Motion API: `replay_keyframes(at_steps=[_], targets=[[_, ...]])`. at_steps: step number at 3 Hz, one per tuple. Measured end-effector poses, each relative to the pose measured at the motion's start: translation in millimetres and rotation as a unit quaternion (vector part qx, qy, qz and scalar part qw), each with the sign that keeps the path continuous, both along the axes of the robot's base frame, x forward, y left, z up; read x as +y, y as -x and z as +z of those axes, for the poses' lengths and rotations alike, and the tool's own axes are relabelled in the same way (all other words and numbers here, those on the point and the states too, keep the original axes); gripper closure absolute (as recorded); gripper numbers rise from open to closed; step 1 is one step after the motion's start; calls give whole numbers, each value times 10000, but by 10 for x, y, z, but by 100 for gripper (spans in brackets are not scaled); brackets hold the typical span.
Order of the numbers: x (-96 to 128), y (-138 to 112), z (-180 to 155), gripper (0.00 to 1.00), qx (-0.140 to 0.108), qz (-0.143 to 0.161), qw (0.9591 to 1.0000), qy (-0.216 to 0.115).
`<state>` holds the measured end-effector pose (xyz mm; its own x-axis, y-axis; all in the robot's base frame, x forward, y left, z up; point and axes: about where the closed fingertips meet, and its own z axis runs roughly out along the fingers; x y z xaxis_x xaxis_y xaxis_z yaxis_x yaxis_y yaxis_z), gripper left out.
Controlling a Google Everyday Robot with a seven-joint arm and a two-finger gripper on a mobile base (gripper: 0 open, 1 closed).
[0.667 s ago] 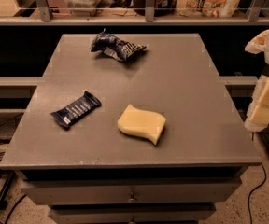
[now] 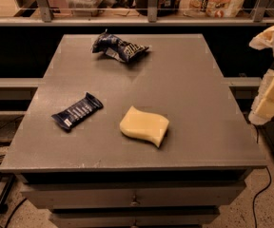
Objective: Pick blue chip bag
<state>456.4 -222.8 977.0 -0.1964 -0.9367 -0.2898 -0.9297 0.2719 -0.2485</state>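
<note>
While the blue chip bag (image 2: 119, 48) lies crumpled close to the far edge of the table (image 2: 194, 84), a little toward the far left corner, the end effector (image 2: 271, 95) hangs outside the right edge of the table, about at the middle of that edge, and part of it is cut off by the border of the view. The two are well apart: the bag is across most of the table width from the end effector and also farther back, and nothing touches the bag. Whether the end effector is spread or pressed together, I cannot tell; it holds nothing that I can see. A yellow sponge (image 2: 144, 126) rests nearer to the front edge, about in the middle of it. A flat dark blue bar wrapper (image 2: 77, 111) with white stripes lies near the left edge, between the sponge and that edge, turned at an angle.
</note>
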Motion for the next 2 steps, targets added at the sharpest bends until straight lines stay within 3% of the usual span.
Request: replay_keyframes(at_steps=[1,2], targets=[[24,-286,-8,0,-277,-58,9960,-844],[325,-749,87,0,-740,-225,9808,-1791]])
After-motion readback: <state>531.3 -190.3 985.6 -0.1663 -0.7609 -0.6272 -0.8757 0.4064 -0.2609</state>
